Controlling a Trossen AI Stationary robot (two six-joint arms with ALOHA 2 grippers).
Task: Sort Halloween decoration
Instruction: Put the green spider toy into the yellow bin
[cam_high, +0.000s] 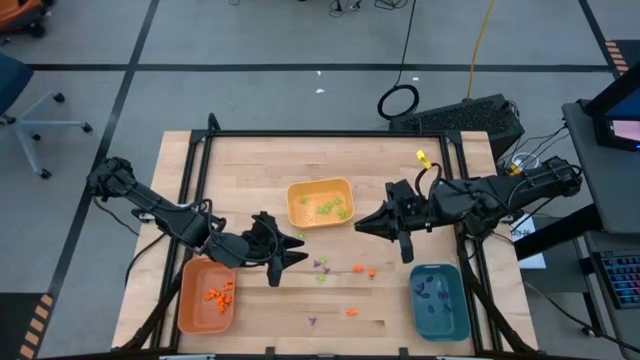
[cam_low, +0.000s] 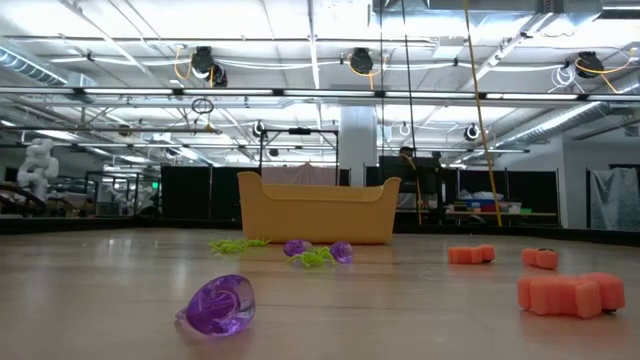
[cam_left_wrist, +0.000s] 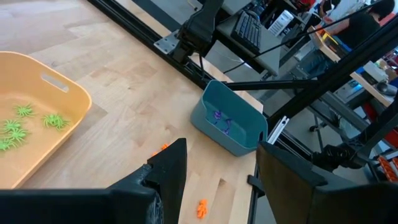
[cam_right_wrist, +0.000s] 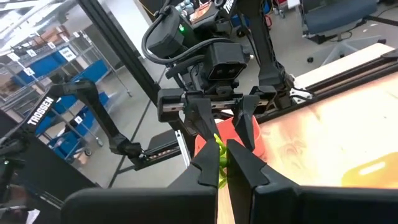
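Much is staying out of sight: neither arm is showing in the low view, the heaps inside the trays are blurring together too tightly to count, and the orange tray (cam_high: 188, 312) is sitting half cut off behind the left arm in the right wrist view.

The right claw (cam_high: 361, 228) is hanging above the middle of the worktop (cam_high: 250, 170), just beside the yellow tray (cam_high: 296, 212), its fingers pinching tight on what looks like a green piece (cam_right_wrist: 219, 163). The left claw (cam_high: 297, 251) is hovering near the orange tray, fingers standing half apart and gripping nothing.

The pale wood worktop is lying inside a black frame, with grey floor, black tape lines and a coiled cable (cam_high: 398, 101) spreading behind it. Strip lights and ceiling trusses are filling the room in the low view; a keyboard (cam_left_wrist: 249, 30) is resting off the worktop's right side.

Three trays are taking the sorted decoration: green pieces in yellow, orange pieces (cam_high: 219, 294) in orange, purple pieces (cam_high: 433, 291) in the teal tray (cam_high: 452, 325). Eight loose pieces are lying between the trays in the low view: three purple, among them the nearest purple one (cam_low: 218, 304), two green (cam_low: 314, 258) and three orange (cam_low: 569, 293).
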